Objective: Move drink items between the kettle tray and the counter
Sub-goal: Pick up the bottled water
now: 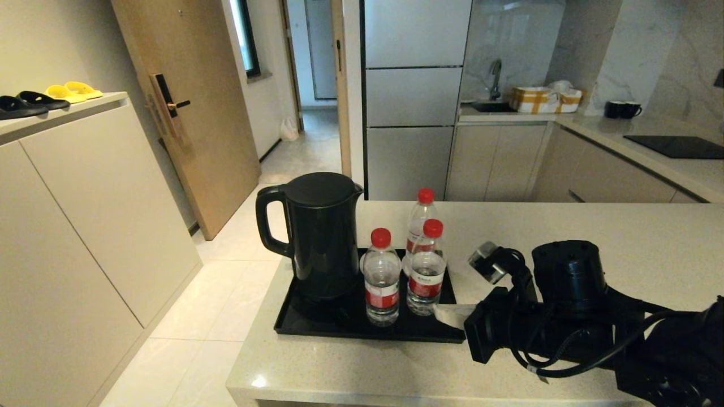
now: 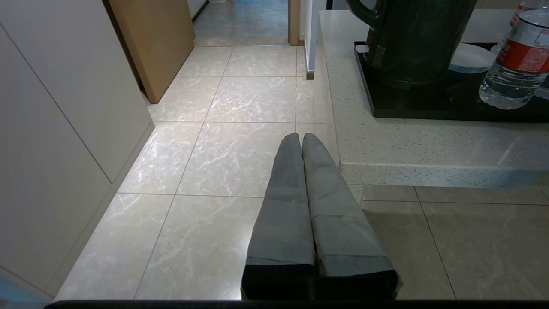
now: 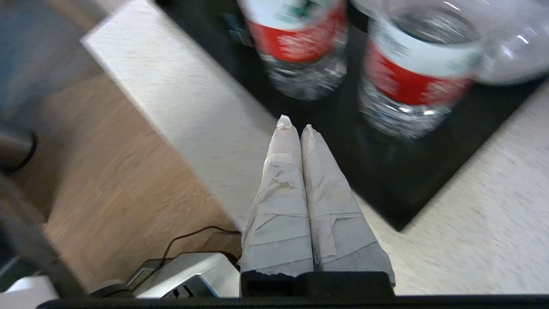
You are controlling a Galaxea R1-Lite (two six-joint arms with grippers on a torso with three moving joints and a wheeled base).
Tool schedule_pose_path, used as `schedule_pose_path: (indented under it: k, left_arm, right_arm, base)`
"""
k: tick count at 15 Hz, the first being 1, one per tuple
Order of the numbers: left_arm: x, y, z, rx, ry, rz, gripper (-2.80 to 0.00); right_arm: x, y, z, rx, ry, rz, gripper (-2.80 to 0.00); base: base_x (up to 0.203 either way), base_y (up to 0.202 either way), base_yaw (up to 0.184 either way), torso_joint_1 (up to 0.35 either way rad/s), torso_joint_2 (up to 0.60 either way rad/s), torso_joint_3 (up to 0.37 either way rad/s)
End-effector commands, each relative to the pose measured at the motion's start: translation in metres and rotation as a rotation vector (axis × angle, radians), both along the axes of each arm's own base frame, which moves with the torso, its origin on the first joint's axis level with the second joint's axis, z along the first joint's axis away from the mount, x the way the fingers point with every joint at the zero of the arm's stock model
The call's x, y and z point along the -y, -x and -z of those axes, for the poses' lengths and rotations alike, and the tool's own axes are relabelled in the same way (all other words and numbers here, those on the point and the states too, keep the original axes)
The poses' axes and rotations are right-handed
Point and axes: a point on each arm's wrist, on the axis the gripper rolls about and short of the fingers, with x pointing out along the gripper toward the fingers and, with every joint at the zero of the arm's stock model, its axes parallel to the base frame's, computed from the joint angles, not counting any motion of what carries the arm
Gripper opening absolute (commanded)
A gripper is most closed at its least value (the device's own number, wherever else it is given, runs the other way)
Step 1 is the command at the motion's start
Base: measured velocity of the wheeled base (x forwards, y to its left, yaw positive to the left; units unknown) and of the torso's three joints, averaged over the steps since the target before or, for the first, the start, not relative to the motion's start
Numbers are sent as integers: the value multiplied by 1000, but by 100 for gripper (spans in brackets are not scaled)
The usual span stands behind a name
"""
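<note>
Item: right gripper (image 1: 444, 312), lower centre-right of the head view, fingers pressed together and holding nothing, tips just beside the near right corner of the kettle tray (image 1: 317, 330). Three water bottles (image 1: 382, 277) stand on that tray, close together, right of the kettle (image 1: 317, 237). Risk, as you judge it: a closed gripper pushed forward would knock the nearest bottle (image 1: 426, 268) into its neighbours, or slide the tray along the counter (image 1: 622, 243). Open the jaws before you advance. Left gripper (image 2: 301, 137): closed and empty, parked over the floor off the counter's edge.
</note>
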Motion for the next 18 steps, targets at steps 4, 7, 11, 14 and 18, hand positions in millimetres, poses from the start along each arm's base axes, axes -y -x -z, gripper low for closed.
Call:
schedule_pose_path:
  k: [4, 7, 11, 14, 18]
  left_arm:
    - [0, 0, 0, -2, 0, 0, -280]
    - [0, 0, 0, -2, 0, 0, -280]
    - [0, 0, 0, -2, 0, 0, -280]
    - [0, 0, 0, -2, 0, 0, -280]
    - [0, 0, 0, -2, 0, 0, -280]
  right_arm:
    - [0, -10, 15, -30, 20, 18, 0]
    - [2, -14, 15, -27, 1, 39, 0]
    - [9, -32, 23, 0, 0, 103, 0]
    - [5, -49, 30, 48, -18, 167, 0]
    - [0, -58, 34, 48, -34, 179, 0]
  base:
    - [0, 0, 0, 0, 0, 0]
    - [0, 0, 0, 0, 0, 0]
    - [0, 0, 0, 0, 0, 0]
    - [0, 0, 0, 0, 0, 0]
    - [0, 0, 0, 0, 0, 0]
